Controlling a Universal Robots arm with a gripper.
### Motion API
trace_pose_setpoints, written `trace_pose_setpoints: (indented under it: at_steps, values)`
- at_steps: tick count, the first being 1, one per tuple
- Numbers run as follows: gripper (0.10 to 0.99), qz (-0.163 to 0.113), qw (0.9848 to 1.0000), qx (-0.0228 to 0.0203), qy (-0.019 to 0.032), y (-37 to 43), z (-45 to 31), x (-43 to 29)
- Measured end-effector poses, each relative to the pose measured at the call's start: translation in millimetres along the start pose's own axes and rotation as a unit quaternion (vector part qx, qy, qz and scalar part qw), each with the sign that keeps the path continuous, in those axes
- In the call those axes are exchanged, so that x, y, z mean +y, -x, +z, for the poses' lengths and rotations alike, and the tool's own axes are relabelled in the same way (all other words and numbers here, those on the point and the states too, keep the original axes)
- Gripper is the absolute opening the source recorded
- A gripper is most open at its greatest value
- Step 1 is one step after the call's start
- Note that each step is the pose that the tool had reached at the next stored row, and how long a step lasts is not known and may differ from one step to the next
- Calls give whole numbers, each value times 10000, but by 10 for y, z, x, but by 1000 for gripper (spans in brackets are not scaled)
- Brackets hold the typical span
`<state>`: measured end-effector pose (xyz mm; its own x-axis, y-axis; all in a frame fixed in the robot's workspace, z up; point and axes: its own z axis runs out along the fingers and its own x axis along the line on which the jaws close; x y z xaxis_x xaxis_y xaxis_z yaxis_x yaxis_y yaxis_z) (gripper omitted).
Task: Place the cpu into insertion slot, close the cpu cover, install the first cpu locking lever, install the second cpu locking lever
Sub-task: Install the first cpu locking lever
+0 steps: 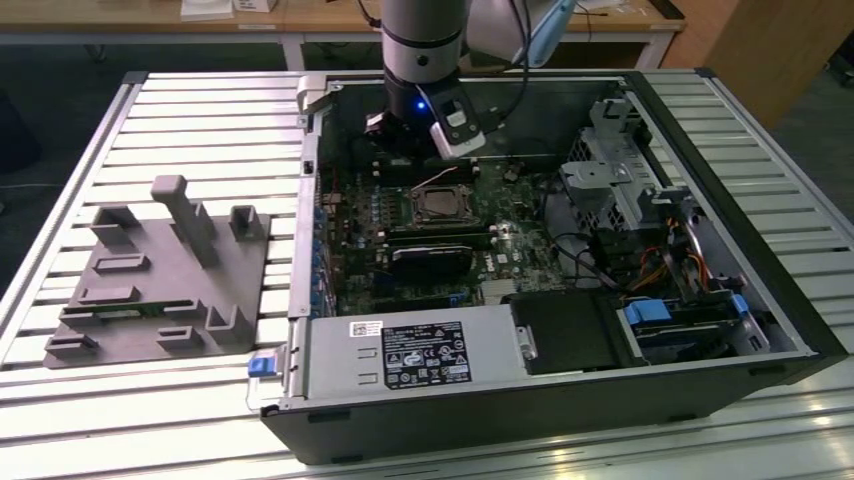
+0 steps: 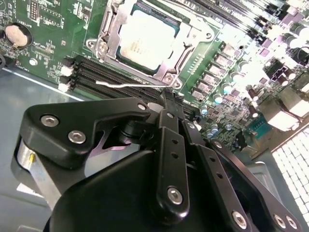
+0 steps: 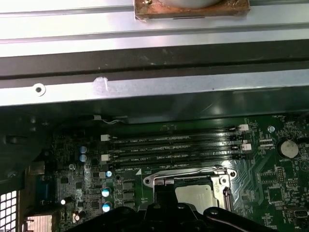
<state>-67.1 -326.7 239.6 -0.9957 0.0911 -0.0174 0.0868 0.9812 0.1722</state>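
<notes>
Gripper point(image 2: 166, 96), fingers together, at a locking lever point(image 2: 125, 85) just ahead; cpu cover point(image 2: 190, 43) down over the cpu point(image 2: 145, 41). Latching likely needs a firm press.

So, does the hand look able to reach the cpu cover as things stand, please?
Probably yes: the hand hangs close beside the cpu cover, and only a raised locking lever stands between them.

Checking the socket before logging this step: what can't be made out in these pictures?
- First wrist view: the gripper hides part of the cpu.
- Second wrist view: the picture's edge cuts off part of the cpu cover.
- Exterior view: the insertion slot is too small to tell whether it is latched.
</notes>
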Motion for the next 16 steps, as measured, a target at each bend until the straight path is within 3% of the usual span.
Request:
trace_pose_setpoints:
  at_steps: [7,16]
  values:
    - [106,-6,10000,-27,-67,21,38,-3]
    - [106,-8,9999,-31,-107,183,91,39]
